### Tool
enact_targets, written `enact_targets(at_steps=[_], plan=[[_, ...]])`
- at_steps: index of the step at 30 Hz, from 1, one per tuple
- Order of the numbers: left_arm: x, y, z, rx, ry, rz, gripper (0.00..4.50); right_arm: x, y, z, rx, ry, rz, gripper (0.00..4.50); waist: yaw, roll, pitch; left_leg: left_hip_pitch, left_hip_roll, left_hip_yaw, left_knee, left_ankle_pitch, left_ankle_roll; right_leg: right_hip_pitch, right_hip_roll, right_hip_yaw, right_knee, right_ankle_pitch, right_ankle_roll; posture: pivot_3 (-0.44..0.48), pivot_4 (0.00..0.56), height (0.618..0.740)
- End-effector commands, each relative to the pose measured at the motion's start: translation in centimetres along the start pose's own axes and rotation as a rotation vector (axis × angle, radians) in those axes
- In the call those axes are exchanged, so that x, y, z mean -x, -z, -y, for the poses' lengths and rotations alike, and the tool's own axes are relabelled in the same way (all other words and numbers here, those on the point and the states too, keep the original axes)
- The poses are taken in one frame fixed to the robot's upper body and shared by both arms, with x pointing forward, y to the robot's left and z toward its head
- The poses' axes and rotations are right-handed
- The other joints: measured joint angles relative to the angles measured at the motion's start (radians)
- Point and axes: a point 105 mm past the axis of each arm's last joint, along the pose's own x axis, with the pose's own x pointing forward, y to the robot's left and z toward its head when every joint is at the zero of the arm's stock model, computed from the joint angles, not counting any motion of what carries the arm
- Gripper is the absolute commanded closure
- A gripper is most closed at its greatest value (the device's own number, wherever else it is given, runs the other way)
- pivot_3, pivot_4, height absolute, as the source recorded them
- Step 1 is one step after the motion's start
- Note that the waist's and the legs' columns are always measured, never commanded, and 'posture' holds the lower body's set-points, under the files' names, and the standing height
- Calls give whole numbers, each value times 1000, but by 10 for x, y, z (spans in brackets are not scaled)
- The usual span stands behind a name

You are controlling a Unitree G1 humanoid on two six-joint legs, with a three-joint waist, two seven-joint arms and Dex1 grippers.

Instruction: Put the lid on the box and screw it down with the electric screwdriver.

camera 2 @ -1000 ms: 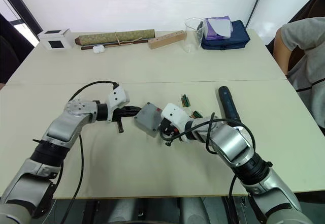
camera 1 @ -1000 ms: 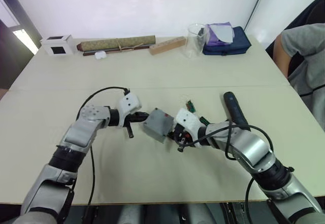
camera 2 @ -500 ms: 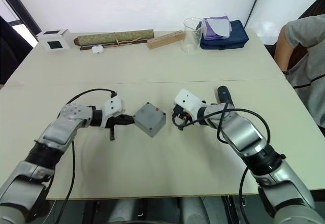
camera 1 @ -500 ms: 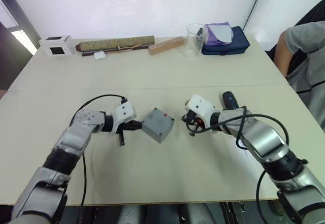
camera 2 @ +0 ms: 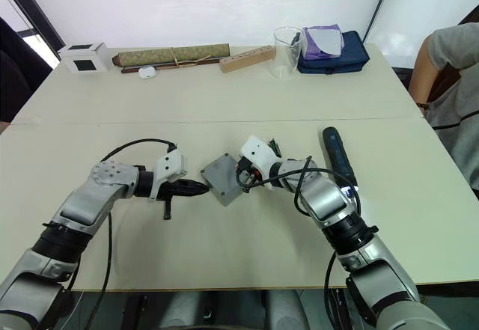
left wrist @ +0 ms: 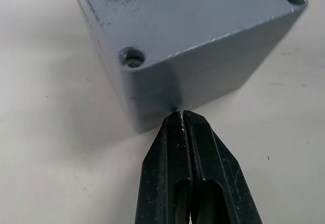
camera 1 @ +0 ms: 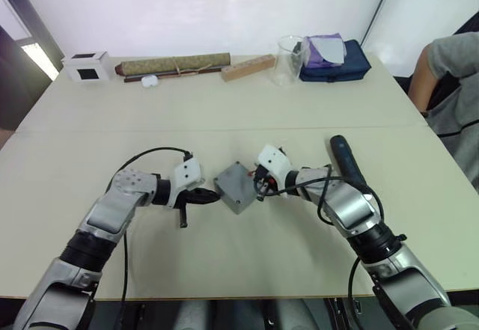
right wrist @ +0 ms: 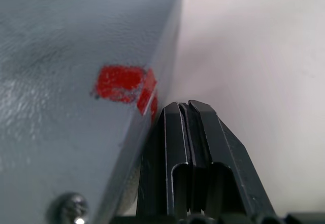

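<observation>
The box (camera 1: 236, 188) sits on the table (camera 1: 224, 113) with the lid (left wrist: 188, 10) already on it, and you can use it as your landmark for everything else. You have one gripper on each side of it. The left gripper (camera 1: 212, 196) points at the box from the robot's left, its jaws pressed together with no gap and holding nothing; in the left wrist view the fingertips (left wrist: 182, 117) touch, or all but touch, the side wall at the seam under the lid, just below a corner screw hole (left wrist: 132, 58). The right gripper (right wrist: 183, 107) comes in from the opposite side, its jaws likewise closed flat against each other and empty, tips lying right against the box's edge beside the red mark (right wrist: 124, 84). In that wrist view you also see a metal screw head (right wrist: 68, 210) seated in a corner of the lid.

The electric screwdriver (camera 1: 343, 160) lies flat on the table, well to the right of the box, beyond the right arm, and nothing grips it. Far behind the box, along the back edge of the table, you have a white box with a black square (camera 1: 84, 66), a rolled mat (camera 1: 172, 64), a wooden block (camera 1: 247, 67), a clear cup (camera 1: 286, 59) and a dark blue pouch (camera 1: 335, 60). A person's sleeve (camera 1: 449, 53) shows at the far right.
</observation>
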Motion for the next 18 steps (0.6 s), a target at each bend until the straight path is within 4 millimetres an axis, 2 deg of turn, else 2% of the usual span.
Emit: enact_targets(at_steps=[1, 5, 10, 18], plan=[[7, -16, -5, -54, -24, 32, 4500, 7, -14, -20, 25, -89, 43, 4478, 0, 0, 0, 0, 0, 0, 0, 0, 0, 0, 0, 0, 0, 0, 0, 0, 150, 736], [13, -12, -9, -53, -36, 15, 4500, 11, -15, -33, 32, -142, 50, 4478, -1, 0, 0, 0, 0, 0, 1, 0, 0, 0, 0, 0, 1, 0, 0, 0, 150, 736], [16, -9, -13, -50, -54, 7, 4500, 11, -12, -34, 20, -134, 35, 4478, -1, 0, 0, 0, 0, 0, 3, 0, 0, 0, 1, 0, 3, 0, 0, 0, 150, 736], [22, -11, -14, -57, -68, 10, 4500, 16, -11, -19, 33, -54, 25, 4478, 0, 0, 0, 0, 0, 0, 4, 0, 0, 0, 1, 0, 4, 0, 0, 0, 150, 736]])
